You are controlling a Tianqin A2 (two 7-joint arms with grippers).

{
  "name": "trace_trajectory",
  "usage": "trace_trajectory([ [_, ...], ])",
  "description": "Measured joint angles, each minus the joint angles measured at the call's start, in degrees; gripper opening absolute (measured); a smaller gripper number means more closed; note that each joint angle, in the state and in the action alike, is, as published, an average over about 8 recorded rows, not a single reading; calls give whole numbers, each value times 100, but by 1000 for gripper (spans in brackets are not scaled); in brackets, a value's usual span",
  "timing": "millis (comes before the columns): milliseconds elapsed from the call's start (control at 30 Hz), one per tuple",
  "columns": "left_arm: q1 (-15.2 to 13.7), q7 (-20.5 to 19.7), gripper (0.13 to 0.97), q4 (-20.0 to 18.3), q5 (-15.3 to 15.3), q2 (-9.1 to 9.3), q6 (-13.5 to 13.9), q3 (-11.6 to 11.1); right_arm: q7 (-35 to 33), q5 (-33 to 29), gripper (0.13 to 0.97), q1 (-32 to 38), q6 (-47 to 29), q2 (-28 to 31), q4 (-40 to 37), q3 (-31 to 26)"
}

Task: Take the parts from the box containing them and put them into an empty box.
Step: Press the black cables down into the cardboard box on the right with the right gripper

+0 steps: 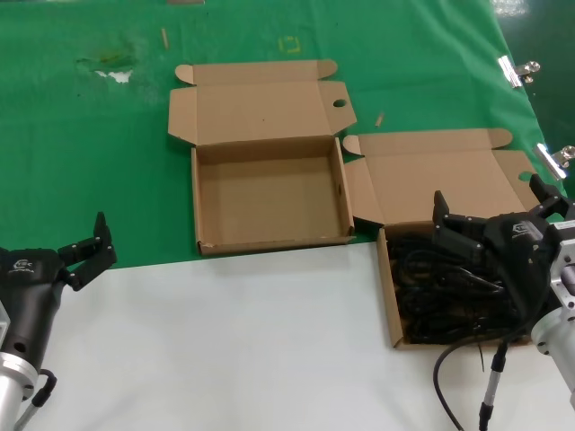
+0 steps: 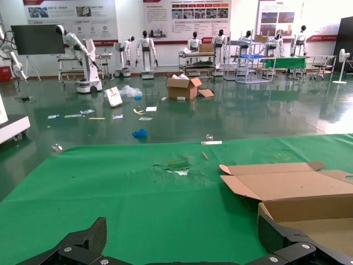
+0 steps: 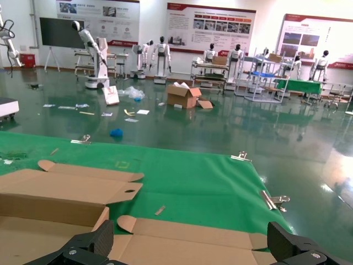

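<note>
I am holding my right gripper [image 1: 497,211] spread above the power cords [image 1: 431,292]; my left gripper [image 1: 90,247], also spread, is waiting well left of them.

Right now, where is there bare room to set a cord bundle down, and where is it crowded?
The empty box has a bare floor, walled all round. The white tabletop is bare between the left end effector and the full box. Crowded: the full box, packed with black power cords, with the open right end effector above it.
</note>
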Motion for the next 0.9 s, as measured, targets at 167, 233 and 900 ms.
trace_trajectory([
  [167,0,0,966,0,0,0,0,0,0,0,966,0,0,0,0,0],
  [233,0,0,966,0,0,0,0,0,0,0,966,0,0,0,0,0],
  [900,0,0,959,0,0,0,0,0,0,0,966,0,0,0,0,0],
])
